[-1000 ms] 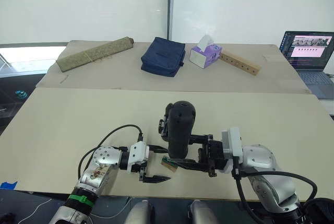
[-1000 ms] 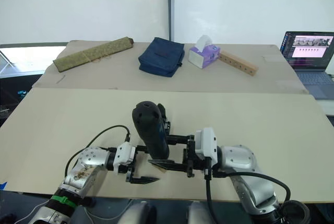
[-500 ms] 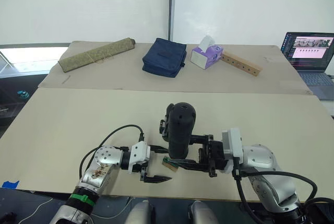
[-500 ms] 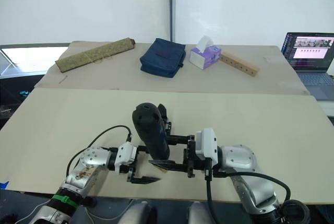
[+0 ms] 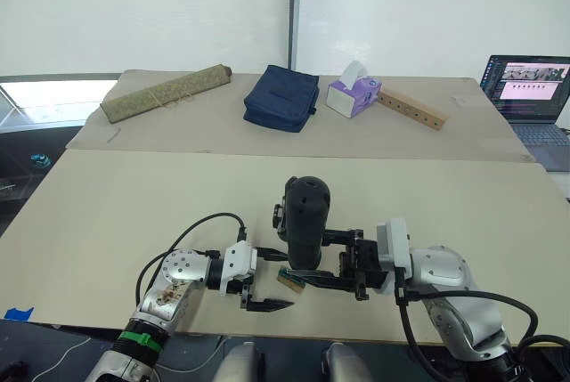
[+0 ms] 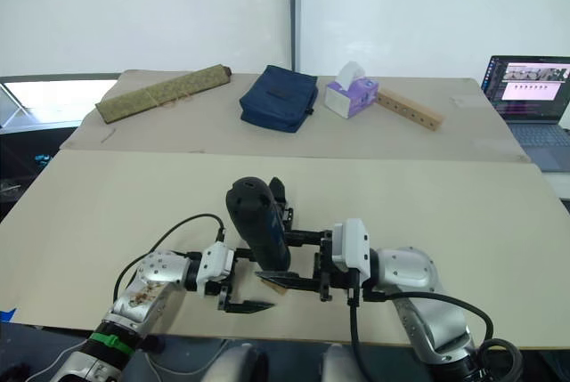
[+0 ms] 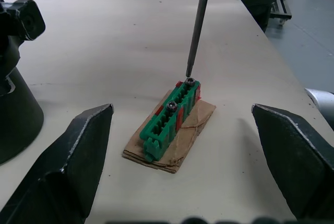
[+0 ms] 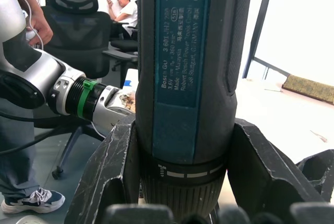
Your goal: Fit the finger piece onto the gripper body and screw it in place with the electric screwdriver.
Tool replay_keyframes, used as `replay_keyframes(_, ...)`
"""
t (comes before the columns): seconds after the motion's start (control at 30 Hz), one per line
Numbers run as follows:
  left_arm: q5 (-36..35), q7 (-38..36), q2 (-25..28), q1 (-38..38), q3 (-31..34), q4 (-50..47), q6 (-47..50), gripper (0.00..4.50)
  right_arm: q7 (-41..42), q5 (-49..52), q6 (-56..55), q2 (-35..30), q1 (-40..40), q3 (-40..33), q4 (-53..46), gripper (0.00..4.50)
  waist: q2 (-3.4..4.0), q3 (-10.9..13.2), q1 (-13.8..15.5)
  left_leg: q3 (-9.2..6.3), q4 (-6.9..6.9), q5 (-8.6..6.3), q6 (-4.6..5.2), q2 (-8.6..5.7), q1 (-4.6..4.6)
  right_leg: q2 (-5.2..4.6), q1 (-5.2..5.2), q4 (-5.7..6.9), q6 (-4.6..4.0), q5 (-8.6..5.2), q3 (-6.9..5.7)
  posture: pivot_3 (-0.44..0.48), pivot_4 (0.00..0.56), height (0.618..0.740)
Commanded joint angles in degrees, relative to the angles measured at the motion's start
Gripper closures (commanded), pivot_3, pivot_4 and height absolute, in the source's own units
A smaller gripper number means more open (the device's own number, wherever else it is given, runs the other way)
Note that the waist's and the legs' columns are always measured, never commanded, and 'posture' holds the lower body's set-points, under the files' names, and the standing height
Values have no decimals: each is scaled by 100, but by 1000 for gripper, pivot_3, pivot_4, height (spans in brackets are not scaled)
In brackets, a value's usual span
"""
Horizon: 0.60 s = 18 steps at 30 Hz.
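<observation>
Near the table's front edge, the right gripper [image 5: 322, 262] is clamped on the screwdriver [image 5: 305, 222], a finger pressed against each side of the barrel just above its collar, as the right wrist view shows. The tool stands nearly upright, rounded end up. Its thin metal bit [image 7: 199, 23] comes down onto a screw head [image 7: 190, 81] at one end of a green block [image 7: 169, 117], the tip touching or just over it; a second screw sits further along the block. The green block rests on a tan base [image 7: 172, 140] lying flat on the table [image 5: 134, 213].

Just beside it, the left gripper [image 5: 266, 280] is spread wide, its two black fingers [image 7: 62, 169] flanking the block on either side without touching it, holding nothing.

The gripper body [image 5: 281, 215] stands on the table directly behind the screwdriver, mostly hidden by it; in the left wrist view a black part of it appears at the edge [image 7: 15, 78]. The finger piece cannot be made out.

Further back lie a rolled olive mat [image 5: 165, 91], a navy pouch [image 5: 281, 97], a purple tissue box [image 5: 353, 93] and a wooden bar with holes [image 5: 411, 108]. A laptop [image 5: 527, 88] is open at the far right.
</observation>
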Motion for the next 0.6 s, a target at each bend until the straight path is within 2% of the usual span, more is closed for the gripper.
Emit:
replay_keyframes(0.03, 237, 24, -30, 189, -313, 165, 172, 0, -8, 100, -251, 61, -133, 4, -154, 2598, 0, 0, 1, 0, 0, 0, 0, 0, 0, 0, 0, 0, 0, 0, 0, 0, 150, 740)
replay_keyframes(0.6, 232, 60, -21, 217, -337, 73, 261, 0, -39, 140, -217, 54, -123, 31, -177, 2598, 0, 0, 5, 0, -7, 0, 0, 1, -1, -1, 6, -25, 0, 1, -1, 0, 150, 740)
